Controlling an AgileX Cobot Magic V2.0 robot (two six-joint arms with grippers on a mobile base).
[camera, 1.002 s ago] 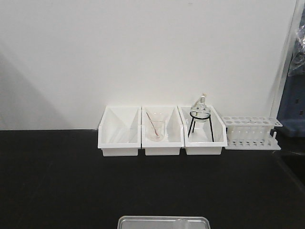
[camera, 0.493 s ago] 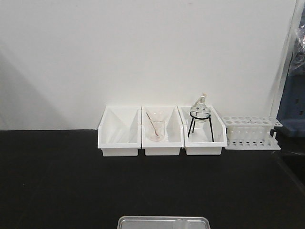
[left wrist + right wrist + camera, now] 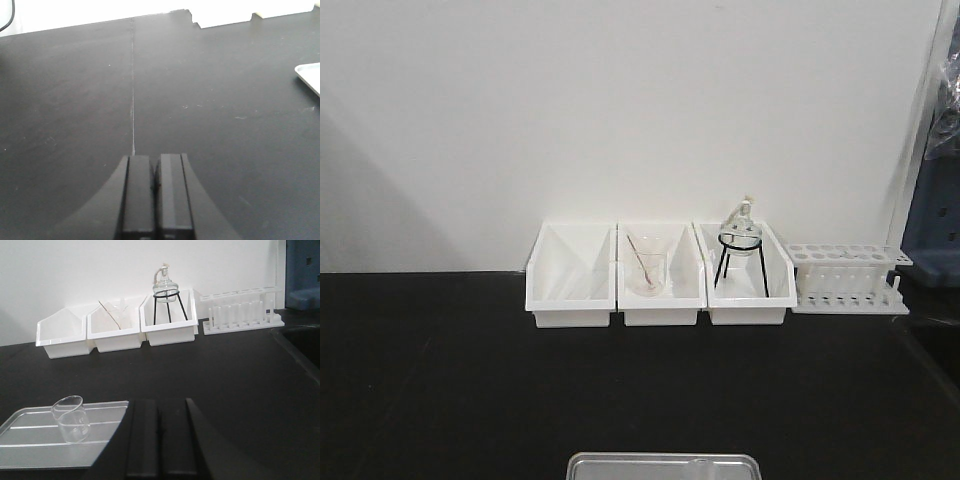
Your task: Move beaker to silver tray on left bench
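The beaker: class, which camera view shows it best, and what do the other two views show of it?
The right wrist view: the beaker stands clear, whole but looking tilted on the silver tray, beside the shut right gripper. The front view shows only the tray's far part and, faintly, the beaker's top. The left wrist view shows just a tray corner.

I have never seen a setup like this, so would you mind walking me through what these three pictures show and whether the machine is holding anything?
This is a two-armed robot at a black lab bench. One picture looks ahead from its body; the other two come from cameras on its wrists, so the dark shape at the bottom of each is that arm's own hand.

The left hand is shut and empty over bare worktop. The right hand is also shut and empty, beside the silver tray, where a small clear beaker sits, looking tilted.

Along the wall stand three white bins, one holding a glass vessel with a rod, another a flask on a black stand, then a test tube rack.
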